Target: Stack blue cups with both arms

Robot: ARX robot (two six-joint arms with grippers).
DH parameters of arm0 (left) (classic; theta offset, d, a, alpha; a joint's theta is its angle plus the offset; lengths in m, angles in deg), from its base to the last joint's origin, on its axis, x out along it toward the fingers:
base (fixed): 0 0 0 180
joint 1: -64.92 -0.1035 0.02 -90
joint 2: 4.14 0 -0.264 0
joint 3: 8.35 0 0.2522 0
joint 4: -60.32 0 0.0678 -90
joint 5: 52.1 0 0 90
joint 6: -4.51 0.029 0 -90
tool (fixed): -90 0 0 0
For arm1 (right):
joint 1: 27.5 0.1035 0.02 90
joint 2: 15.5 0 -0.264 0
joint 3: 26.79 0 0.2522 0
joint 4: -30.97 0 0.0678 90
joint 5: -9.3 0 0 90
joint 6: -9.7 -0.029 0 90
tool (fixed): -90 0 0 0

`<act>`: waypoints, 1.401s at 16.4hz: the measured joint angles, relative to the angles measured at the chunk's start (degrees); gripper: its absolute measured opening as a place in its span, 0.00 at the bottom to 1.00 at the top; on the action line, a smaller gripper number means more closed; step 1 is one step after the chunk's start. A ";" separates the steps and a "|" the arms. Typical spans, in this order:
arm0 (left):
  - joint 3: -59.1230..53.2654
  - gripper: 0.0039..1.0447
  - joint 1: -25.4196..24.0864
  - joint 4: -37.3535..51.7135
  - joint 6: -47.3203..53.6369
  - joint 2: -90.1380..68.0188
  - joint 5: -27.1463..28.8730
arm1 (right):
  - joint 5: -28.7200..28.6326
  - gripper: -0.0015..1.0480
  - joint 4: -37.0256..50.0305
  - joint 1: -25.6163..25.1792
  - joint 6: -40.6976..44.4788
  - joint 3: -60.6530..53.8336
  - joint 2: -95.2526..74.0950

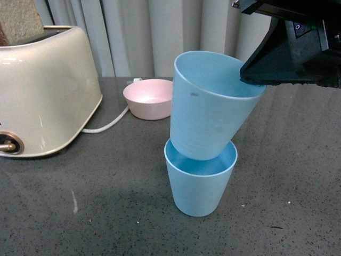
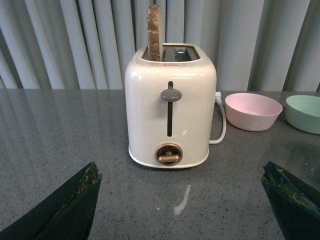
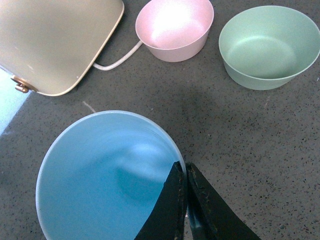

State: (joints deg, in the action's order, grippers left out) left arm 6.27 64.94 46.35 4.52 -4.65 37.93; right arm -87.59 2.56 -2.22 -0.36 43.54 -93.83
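One blue cup point(image 1: 200, 181) stands upright on the dark table in the front view. A second blue cup point(image 1: 210, 104) hangs tilted above it, its base dipping into the lower cup's mouth. My right gripper point(image 1: 254, 80) is shut on the upper cup's rim, one finger inside and one outside; the right wrist view shows the same pinch point(image 3: 184, 172) on that cup point(image 3: 100, 175). My left gripper point(image 2: 182, 182) is open and holds nothing, low over the table facing the toaster; neither cup shows in its view.
A cream toaster point(image 1: 42, 90) with a slice of bread point(image 2: 155, 32) stands at the left, its white cord point(image 1: 109, 124) trailing toward a pink bowl point(image 1: 149, 98). A green bowl point(image 3: 267, 47) sits beside the pink bowl point(image 3: 175, 27). Grey curtains hang behind the table.
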 joint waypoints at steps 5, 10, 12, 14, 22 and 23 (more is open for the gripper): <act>0.00 0.94 0.00 0.00 0.02 0.00 0.00 | 2.01 0.02 -0.22 0.74 0.02 0.72 -1.22; 0.00 0.94 0.00 0.00 0.00 0.00 0.00 | 3.41 0.02 0.11 1.79 0.28 0.70 -2.23; 0.00 0.94 0.00 0.00 0.00 0.00 0.00 | 3.45 0.20 0.11 1.84 0.33 0.70 -2.23; 0.00 0.94 0.00 0.00 0.00 0.00 0.00 | 3.50 0.41 0.11 1.81 0.24 0.70 -2.12; 0.00 0.94 0.00 0.00 0.00 0.00 0.00 | 6.62 0.94 13.38 -11.93 -8.26 -7.04 14.60; 0.00 0.94 0.00 0.00 0.02 0.00 0.00 | 7.32 0.94 15.10 -14.45 -8.74 -10.56 17.90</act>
State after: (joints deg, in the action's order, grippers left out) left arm 6.27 64.94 46.35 4.54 -4.65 37.93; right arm -80.27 17.66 -16.67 -9.10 32.99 -75.92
